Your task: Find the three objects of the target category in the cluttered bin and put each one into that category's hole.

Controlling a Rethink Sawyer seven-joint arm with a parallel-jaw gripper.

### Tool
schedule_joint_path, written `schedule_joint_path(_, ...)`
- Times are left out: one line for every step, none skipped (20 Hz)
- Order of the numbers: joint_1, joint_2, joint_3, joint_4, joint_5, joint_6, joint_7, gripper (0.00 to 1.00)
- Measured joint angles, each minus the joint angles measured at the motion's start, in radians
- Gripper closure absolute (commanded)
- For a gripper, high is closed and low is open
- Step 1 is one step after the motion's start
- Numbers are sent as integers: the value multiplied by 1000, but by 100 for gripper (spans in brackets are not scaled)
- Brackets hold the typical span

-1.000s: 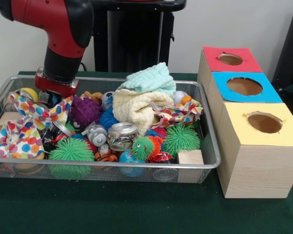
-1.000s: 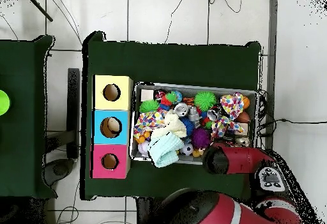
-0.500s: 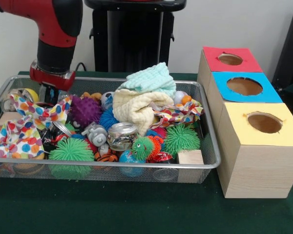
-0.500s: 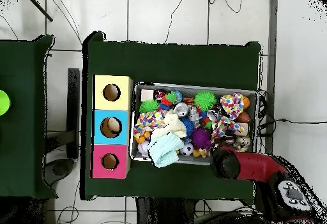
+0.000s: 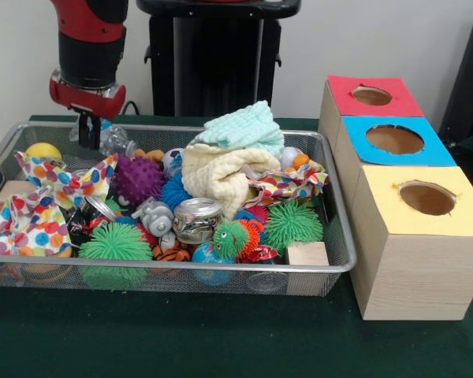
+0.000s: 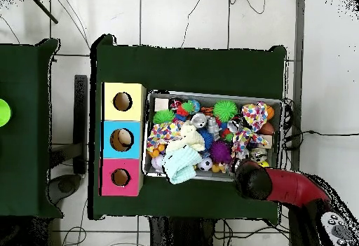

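Raised since the earlier frame, tool [image 5: 89, 135] gripped a clear plastic bottle [image 5: 117, 142] that could slip back into bin [image 5: 331, 236].

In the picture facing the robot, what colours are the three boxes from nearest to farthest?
Yellow box → blue box → red box.

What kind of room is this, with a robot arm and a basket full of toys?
Most likely a robotics test lab. A red arm hangs over a wire basket crammed with toys and cloths, three boxes with coloured tops and round holes stand beside it, and loose cables trail across the tiled floor.
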Motion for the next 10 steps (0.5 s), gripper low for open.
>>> schedule_joint_path(-6,-13,16,8,0,6,0,100)
schedule_joint_path(-9,-19,23,11,0,6,0,100)
schedule_joint_path(-11,-23,29,14,0,6,0,100)
schedule_joint_path(-14,-27,36,16,0,6,0,100)
schedule_joint_path(-18,-33,46,20,0,6,0,100)
schedule_joint_path(-21,-36,52,22,0,6,0,100)
schedule_joint_path(-26,-43,65,26,0,6,0,100)
schedule_joint_path(-27,-47,71,30,0,6,0,100)
schedule_joint_path(-29,-50,78,34,-1,6,0,100)
schedule_joint_path(-31,-54,84,37,-1,6,0,100)
